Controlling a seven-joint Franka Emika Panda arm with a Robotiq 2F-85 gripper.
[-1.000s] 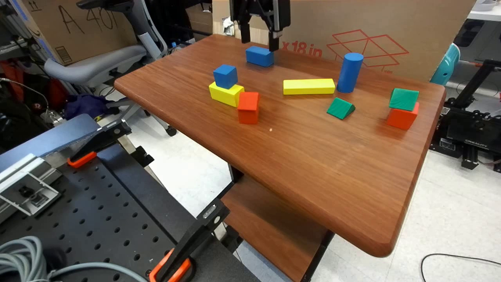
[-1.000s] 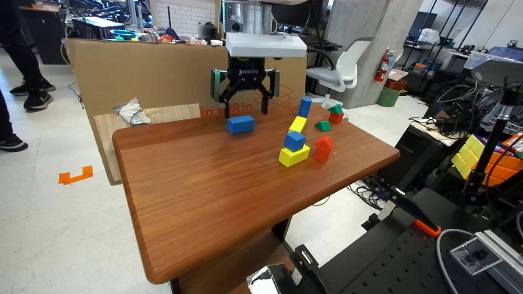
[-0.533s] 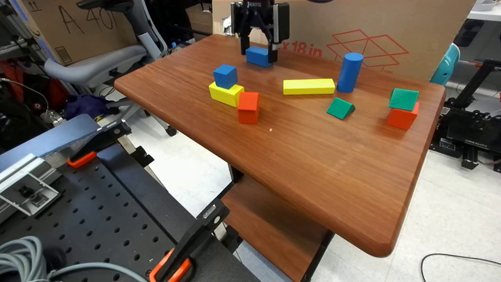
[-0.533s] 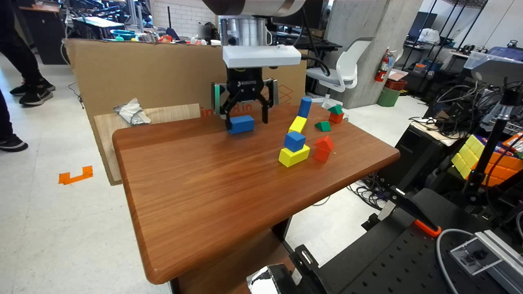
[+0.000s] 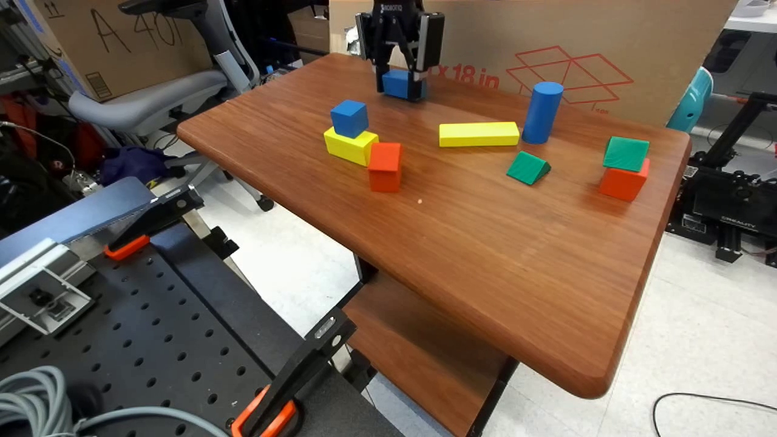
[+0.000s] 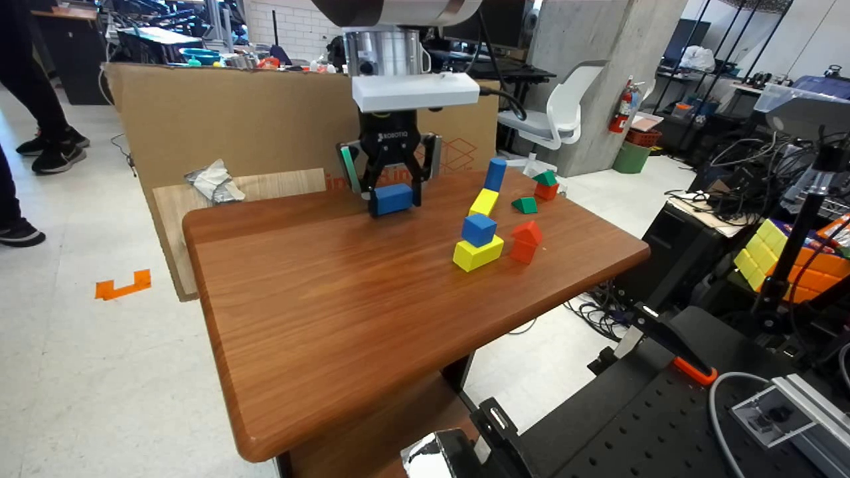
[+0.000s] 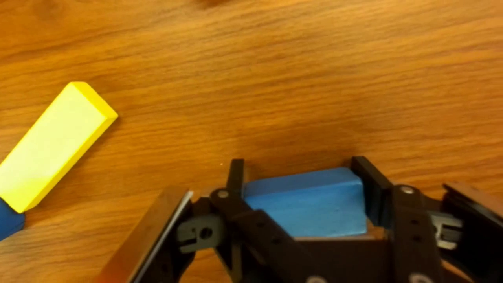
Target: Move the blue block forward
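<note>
Low and right of centre in the wrist view lies the blue rectangular block [image 7: 326, 208], solid-coloured and plain-faced, longer than it is tall, its top a lighter blue than the dark strip of its side. The jaws grip it by its two short ends. In both exterior views it shows in the upper middle of the frame, near the upper edge of the tabletop [image 6: 319, 299]; whether it touches cannot be told.
</note>
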